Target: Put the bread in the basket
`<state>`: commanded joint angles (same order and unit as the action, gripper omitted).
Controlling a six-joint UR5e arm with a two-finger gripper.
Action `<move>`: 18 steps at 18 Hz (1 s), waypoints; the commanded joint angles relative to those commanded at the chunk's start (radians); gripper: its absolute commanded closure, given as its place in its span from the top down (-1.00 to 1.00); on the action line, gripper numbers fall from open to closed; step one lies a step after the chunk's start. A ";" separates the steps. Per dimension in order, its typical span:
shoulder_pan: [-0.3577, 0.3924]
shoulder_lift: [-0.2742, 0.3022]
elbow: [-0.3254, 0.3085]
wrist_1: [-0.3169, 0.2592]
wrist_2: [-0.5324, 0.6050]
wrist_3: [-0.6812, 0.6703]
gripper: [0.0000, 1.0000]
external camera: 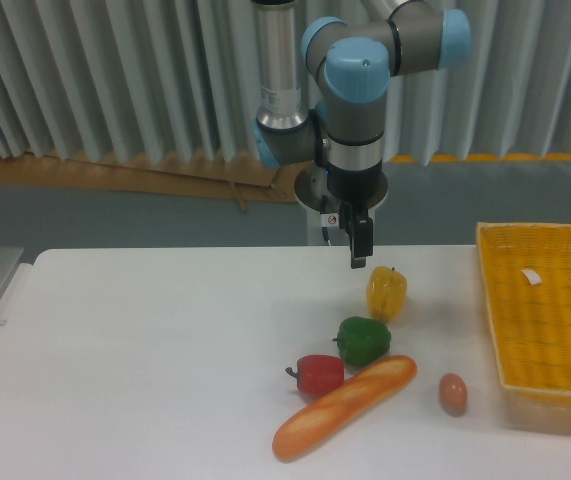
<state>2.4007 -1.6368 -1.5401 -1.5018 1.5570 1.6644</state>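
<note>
On your white bench (145, 350), the bread (345, 406) lies diagonally near the front edge, its upper end just below the green pepper (364, 340) and the red pepper (318, 374) touching its upper side. Your end effector (359, 262) hangs above the bench behind the yellow pepper (386, 292), holding nothing; you see it edge-on, so its opening cannot be told. A small brown egg (453, 393) sits right of the bread. The basket (495, 330) stands at the far right.
</note>
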 joint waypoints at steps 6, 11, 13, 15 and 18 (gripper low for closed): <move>0.000 0.006 0.000 0.000 0.002 0.002 1.00; 0.000 0.006 0.002 0.000 0.002 0.000 1.00; 0.000 0.006 0.002 0.000 0.002 0.000 1.00; 0.003 0.005 0.002 -0.002 0.002 0.000 1.00; 0.003 0.006 -0.003 -0.002 0.003 -0.018 1.00</move>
<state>2.4037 -1.6306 -1.5432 -1.5033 1.5600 1.6461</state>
